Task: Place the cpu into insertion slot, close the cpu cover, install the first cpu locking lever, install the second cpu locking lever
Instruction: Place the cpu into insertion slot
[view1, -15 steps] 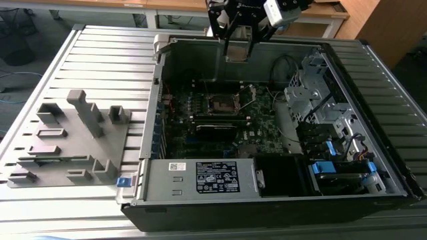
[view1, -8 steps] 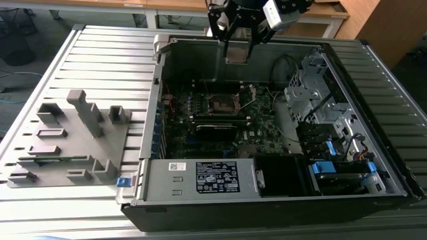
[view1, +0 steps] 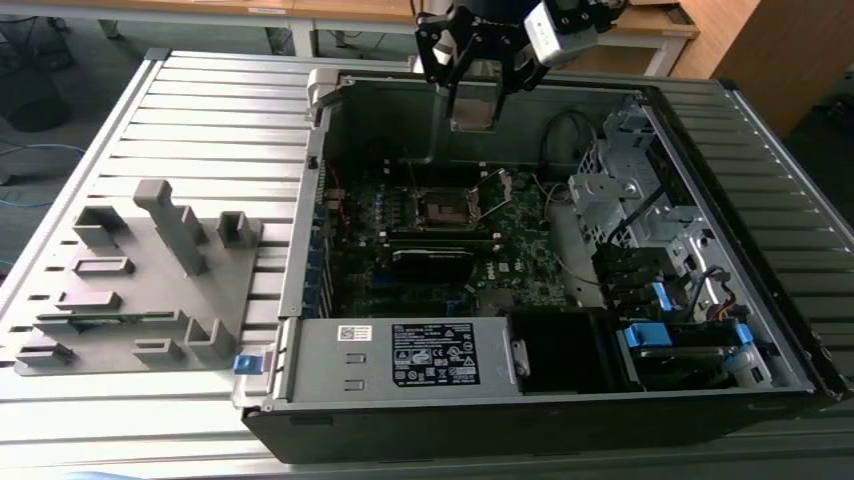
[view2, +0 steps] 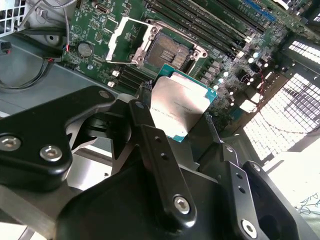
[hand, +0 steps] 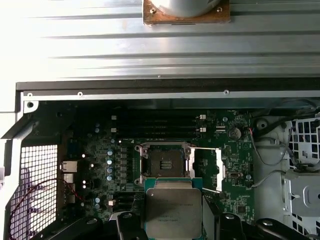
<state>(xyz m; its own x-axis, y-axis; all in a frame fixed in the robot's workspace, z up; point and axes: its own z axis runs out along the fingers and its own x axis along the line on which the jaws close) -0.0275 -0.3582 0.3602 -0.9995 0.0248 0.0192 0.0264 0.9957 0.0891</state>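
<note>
My gripper hangs above the open computer case, over its far wall. It is shut on the cpu, a flat square chip with a dull silver top, held by its edges between two black fingers. In the first wrist view the cpu sits in my gripper just short of the insertion slot. The slot is bare and dark on the green motherboard. The cpu cover stands flipped open beside the slot, also seen as a silver frame.
A grey fixture rack lies on the slatted table at the exterior view's left. A labelled power supply box fills the case's near side, and a metal drive cage its right. Long black memory slots and loose cables flank the socket.
</note>
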